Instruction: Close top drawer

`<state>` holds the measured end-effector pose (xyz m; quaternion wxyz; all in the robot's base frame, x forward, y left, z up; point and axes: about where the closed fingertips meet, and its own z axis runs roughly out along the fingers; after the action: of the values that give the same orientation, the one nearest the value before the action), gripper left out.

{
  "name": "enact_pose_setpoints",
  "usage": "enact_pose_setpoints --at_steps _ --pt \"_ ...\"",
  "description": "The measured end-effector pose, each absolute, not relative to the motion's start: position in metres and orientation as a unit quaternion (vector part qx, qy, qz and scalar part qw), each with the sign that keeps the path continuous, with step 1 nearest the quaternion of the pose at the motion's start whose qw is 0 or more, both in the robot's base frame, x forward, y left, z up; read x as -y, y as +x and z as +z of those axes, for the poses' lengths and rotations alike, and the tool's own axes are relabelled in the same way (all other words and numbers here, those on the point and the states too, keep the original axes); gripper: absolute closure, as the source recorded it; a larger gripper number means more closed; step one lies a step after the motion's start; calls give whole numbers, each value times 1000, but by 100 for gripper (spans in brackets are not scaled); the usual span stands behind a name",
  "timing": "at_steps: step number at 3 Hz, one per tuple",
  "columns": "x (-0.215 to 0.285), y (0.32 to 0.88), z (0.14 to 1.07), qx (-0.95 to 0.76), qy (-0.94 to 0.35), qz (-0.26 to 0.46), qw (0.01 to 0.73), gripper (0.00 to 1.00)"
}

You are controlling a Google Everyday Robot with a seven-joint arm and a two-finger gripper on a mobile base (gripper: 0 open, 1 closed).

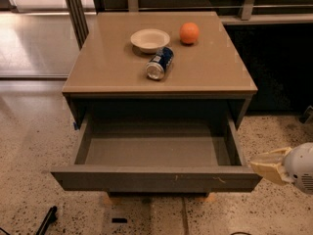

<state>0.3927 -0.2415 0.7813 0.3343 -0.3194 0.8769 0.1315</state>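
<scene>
The top drawer (156, 179) of the brown cabinet is pulled fully out toward me. Its grey interior is bare, and its flat front panel has small pale scratches right of centre. My gripper (271, 166) is at the right edge of the view, beside the drawer's front right corner. Its pale fingers (268, 170) point left toward that corner, just off the panel's end. The white wrist behind it is cut off by the frame edge.
On the cabinet top (112, 67) sit a white bowl (150, 39), an orange (189, 33) and a blue can (159, 63) lying on its side. Speckled floor surrounds the cabinet. A dark object (46, 219) lies at the bottom left.
</scene>
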Motion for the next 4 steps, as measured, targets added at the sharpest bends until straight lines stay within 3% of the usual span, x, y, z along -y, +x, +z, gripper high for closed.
enact_pose_setpoints --at_steps 2,4 --pt "261 375 686 -917 -229 138 295 100" --pt "253 411 633 -919 -234 159 274 100"
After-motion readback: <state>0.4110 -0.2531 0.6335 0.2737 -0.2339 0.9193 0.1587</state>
